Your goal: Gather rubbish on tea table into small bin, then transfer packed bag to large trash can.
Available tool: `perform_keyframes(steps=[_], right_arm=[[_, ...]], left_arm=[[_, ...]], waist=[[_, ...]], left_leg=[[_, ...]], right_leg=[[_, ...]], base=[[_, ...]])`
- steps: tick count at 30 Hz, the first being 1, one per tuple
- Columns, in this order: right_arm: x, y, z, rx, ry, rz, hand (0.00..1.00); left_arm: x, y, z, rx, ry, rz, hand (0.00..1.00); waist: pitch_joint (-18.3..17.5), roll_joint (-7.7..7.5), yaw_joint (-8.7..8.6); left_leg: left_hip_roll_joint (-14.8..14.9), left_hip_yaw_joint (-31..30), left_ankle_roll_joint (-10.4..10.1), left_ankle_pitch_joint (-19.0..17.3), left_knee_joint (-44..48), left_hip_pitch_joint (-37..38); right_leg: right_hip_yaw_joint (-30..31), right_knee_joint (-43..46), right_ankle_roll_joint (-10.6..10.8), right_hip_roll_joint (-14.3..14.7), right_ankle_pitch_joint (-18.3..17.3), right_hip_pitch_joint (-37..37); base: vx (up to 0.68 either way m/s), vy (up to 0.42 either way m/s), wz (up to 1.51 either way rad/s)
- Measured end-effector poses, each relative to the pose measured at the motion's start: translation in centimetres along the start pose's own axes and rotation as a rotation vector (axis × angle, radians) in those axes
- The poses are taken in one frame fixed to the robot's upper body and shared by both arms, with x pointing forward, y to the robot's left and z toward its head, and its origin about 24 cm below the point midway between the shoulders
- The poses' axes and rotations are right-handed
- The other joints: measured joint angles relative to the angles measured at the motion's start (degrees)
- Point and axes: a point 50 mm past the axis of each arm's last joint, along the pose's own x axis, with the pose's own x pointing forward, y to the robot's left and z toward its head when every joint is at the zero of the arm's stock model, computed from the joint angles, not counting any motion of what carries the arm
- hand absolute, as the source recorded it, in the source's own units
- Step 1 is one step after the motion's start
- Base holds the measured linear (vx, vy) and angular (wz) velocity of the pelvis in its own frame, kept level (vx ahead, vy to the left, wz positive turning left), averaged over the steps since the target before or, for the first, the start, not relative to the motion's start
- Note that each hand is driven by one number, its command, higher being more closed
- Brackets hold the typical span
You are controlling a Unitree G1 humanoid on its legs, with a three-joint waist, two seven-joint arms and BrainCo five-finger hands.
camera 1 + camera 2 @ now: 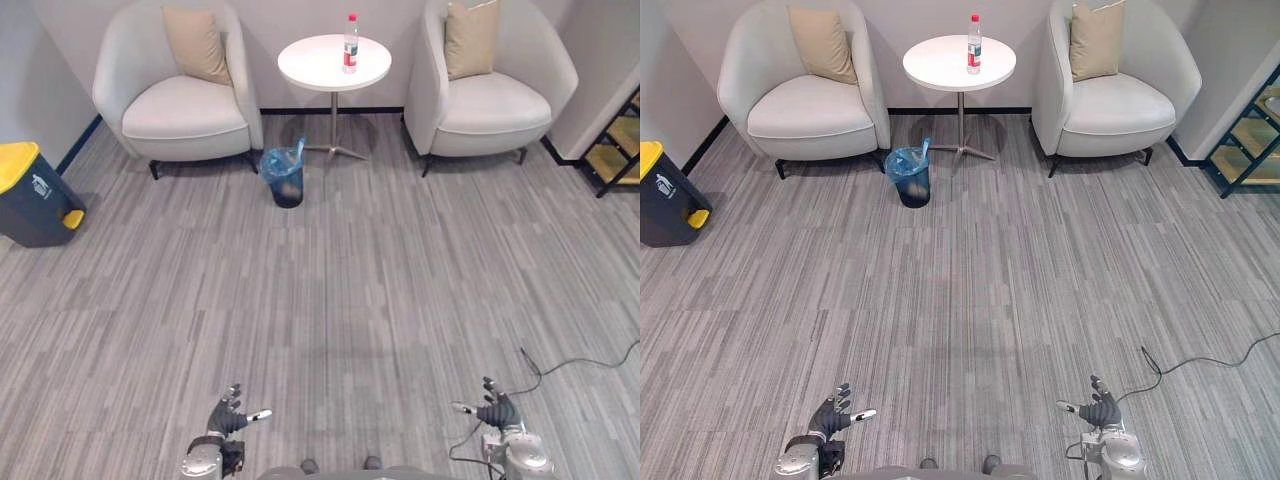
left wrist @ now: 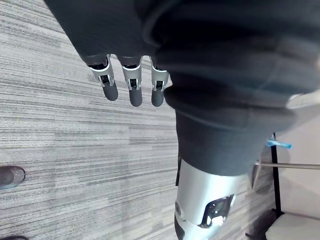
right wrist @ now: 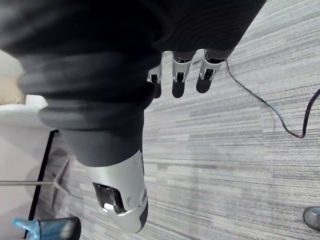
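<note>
Bottle with a red cap stands upright on the round white desk, between the left armchair and the right armchair. Just in front of the desk, on the grey floor, sits the small bin, lined with a blue bag. Well off to the left stands the large trash can with its yellow lid. Low over the floor, far from the desk, the left hand and the right hand hang with fingers straight, slightly spread, holding nothing
</note>
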Motion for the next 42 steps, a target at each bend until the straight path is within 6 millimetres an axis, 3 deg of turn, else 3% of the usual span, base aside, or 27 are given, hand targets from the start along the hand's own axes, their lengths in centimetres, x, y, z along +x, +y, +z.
perform_keyframes(steps=[4, 16, 24, 26, 27, 28, 30, 32, 33, 35, 37, 38, 39, 40, 41, 42], right_arm=[[0.0, -0.5, 0.0, -0.015, 0.001, 0.005, 0.0], [-0.4, -0.7, -1.3, -0.005, 0.051, -0.001, 0.0], [0.1, -0.7, -0.5, 0.033, 0.028, -0.008, 0.0], [0.4, -0.6, 0.2, 0.041, 0.013, -0.008, 0.0], [0.4, -0.7, 0.2, 0.045, 0.018, -0.011, 0.0], [0.3, -0.8, -0.1, 0.047, 0.028, -0.016, 0.0], [0.4, -0.7, 0.0, 0.048, 0.033, -0.016, 0.0], [0.4, -0.3, 0.0, 0.053, 0.033, -0.01, 0.0], [0.4, -0.2, -0.1, 0.054, 0.04, -0.01, 0.0], [0.5, -0.2, 0.2, 0.048, 0.032, -0.014, 0.0], [0.8, -0.3, 0.9, 0.046, 0.013, -0.017, 0.0], [0.9, -0.5, 1.3, 0.039, 0.0, -0.019, 0.0], [0.9, -0.6, 1.4, 0.037, -0.01, -0.021, 0.0], [0.9, -0.6, 1.4, 0.037, -0.01, -0.024, 0.0], [1.1, -0.5, 2.1, 0.043, -0.03, -0.026, 0.0], [1.2, -0.1, 2.9, 0.049, -0.06, -0.02, 0.0]], left_arm=[[-0.2, 0.5, -0.4, -0.003, 0.013, 0.017, 0.0], [-0.4, 1.1, -1.1, -0.011, 0.04, 0.036, 0.0], [-0.5, 1.1, -1.2, -0.014, 0.038, 0.04, 0.0], [-0.6, 1.2, -1.1, -0.018, 0.029, 0.045, 0.0], [-0.7, 1.3, -1.1, -0.02, 0.028, 0.049, 0.0], [-0.6, 1.3, -0.9, -0.02, 0.019, 0.049, 0.0], [-0.6, 1.4, -0.7, -0.019, 0.011, 0.051, 0.0], [-0.5, 1.7, -0.4, -0.007, 0.002, 0.056, 0.0], [-0.5, 2.0, -0.1, -0.003, -0.005, 0.062, 0.0], [-0.2, 2.3, 0.5, -0.004, -0.022, 0.076, 0.0], [0.5, 2.1, 2.1, -0.014, -0.065, 0.081, 0.0], [0.9, 2.0, 3.1, -0.016, -0.096, 0.076, 0.0], [1.2, 1.9, 4.0, -0.017, -0.122, 0.073, 0.0], [1.3, 1.8, 4.1, -0.024, -0.124, 0.07, 0.0], [1.3, 1.4, 4.2, -0.033, -0.128, 0.062, 0.0], [1.4, 1.3, 4.3, -0.034, -0.13, 0.059, 0.0]], waist=[[-0.1, 0.1, -0.86], [-0.3, 0.51, -0.97], [0.0, 0.99, -0.82], [0.3, 1.19, -0.61], [0.4, 1.25, -0.82], [0.5, 1.12, -0.81], [1.1, 0.6, -0.67], [1.7, 0.89, -1.17], [2.4, 0.33, -1.41], [3.1, 0.79, -1.93], [4.5, 2.31, -2.82], [5.1, 1.55, -3.21], [5.5, 0.9, -3.71], [5.5, 0.85, -4.04], [5.4, 1.82, -4.07], [5.5, 1.76, -4.09]], left_leg=[[0.0, 0.2, -0.3, -0.3, 0.1, 0.7], [0.5, 1.9, -0.7, -0.8, 1.3, -0.2], [1.5, 4.6, 1.6, -3.4, 5.2, -3.4], [1.6, 5.4, 2.2, -5.1, 7.2, -4.4], [1.2, 5.5, 2.5, -6.6, 8.9, -4.7], [0.7, 5.7, 3.1, -8.3, 10.7, -4.9], [0.1, 5.9, 4.0, -10.7, 11.5, -4.7], [-0.6, 4.9, 5.3, -11.8, 11.6, -2.3], [-0.4, 4.6, 5.7, -12.7, 11.6, -0.7], [0.6, 3.6, 4.8, -13.5, 11.4, 0.9], [2.8, 2.0, 4.4, -14.0, 10.2, 3.1], [4.1, 0.4, 3.3, -14.0, 8.5, 4.5], [4.4, -0.8, 1.3, -14.5, 7.4, 6.0], [5.3, -1.5, 0.3, -15.0, 7.4, 6.7], [7.2, -1.6, -1.5, -14.7, 9.6, 6.4], [7.7, -1.5, -4.4, -12.9, 15.1, 4.7]], right_leg=[[0.0, 0.0, 0.0, 0.0, 0.0, 0.7], [0.7, 0.9, -0.2, 0.4, 0.2, -0.8], [3.1, 2.6, -0.3, 1.3, 0.1, -4.0], [4.0, 6.6, 0.1, 1.3, -2.4, -6.0], [4.0, 11.1, 1.0, 0.8, -5.3, -7.7], [3.7, 16.1, 2.7, -0.1, -8.1, -9.7], [0.5, 25.9, 5.2, -1.6, -9.7, -13.5], [-3.7, 38.4, 5.3, -4.0, -10.2, -18.5], [-6.1, 40.8, 4.0, -5.0, -11.7, -20.6], [-8.8, 39.1, 3.6, -5.2, -12.7, -23.7], [-10.3, 32.5, 2.7, -4.2, -11.5, -26.5], [-10.0, 25.0, 2.7, -3.4, -7.8, -27.9], [-9.5, 19.8, 1.2, -3.1, 0.3, -28.6], [-9.6, 19.9, -1.5, -3.1, 4.0, -28.1], [-10.8, 23.5, -4.0, -2.2, 0.7, -28.6], [-11.4, 25.7, -4.9, -2.2, -2.4, -27.8]], base=[[0.0, 0.0, 0.0], [-0.05, -0.014, -0.04], [-0.02, -0.002, -0.19], [0.02, 0.019, -0.27], [0.03, 0.032, -0.05], [0.04, 0.041, -0.03], [0.07, 0.052, -0.1], [0.19, 0.027, 0.12], [0.25, -0.002, 0.13], [0.38, -0.04, 0.3], [0.43, -0.113, 0.57], [0.49, -0.161, 0.69], [0.62, -0.219, 0.73], [0.55, -0.219, 0.45], [0.66, -0.288, 0.24], [0.56, -0.257, 0.16]])
